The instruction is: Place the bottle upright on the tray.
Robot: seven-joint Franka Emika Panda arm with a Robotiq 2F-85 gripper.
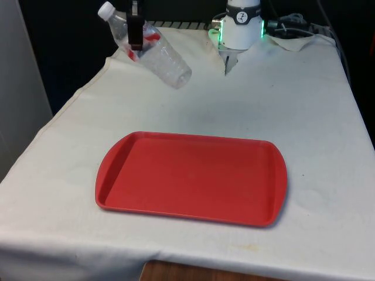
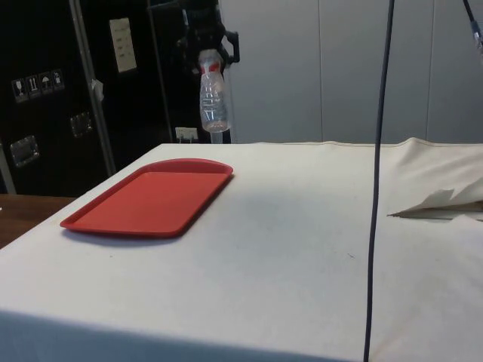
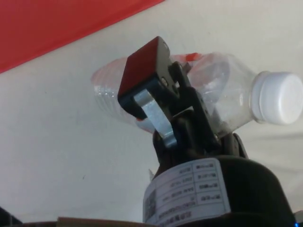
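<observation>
A clear plastic bottle [image 1: 153, 51] with a white cap and a red label band hangs in the air above the table's far end, on the front view's left. It is tilted, cap up and away from the tray. My black gripper [image 1: 136, 36] is shut on the bottle near its shoulder. From the side, the bottle [image 2: 213, 99] hangs high beyond the tray's far end. The wrist view has one finger [image 3: 150, 78] pressed across the bottle [image 3: 215, 87]. A red tray [image 1: 190, 177] lies flat and bare in the middle of the table, well below and nearer than the bottle.
The white cloth [image 1: 304, 111] covers the table, with a folded crease [image 2: 438, 202] near the robot's base [image 1: 241, 26]. A dark cable [image 2: 379, 173] hangs down across the side view. Dark cabinets [image 2: 53, 90] stand behind the tray.
</observation>
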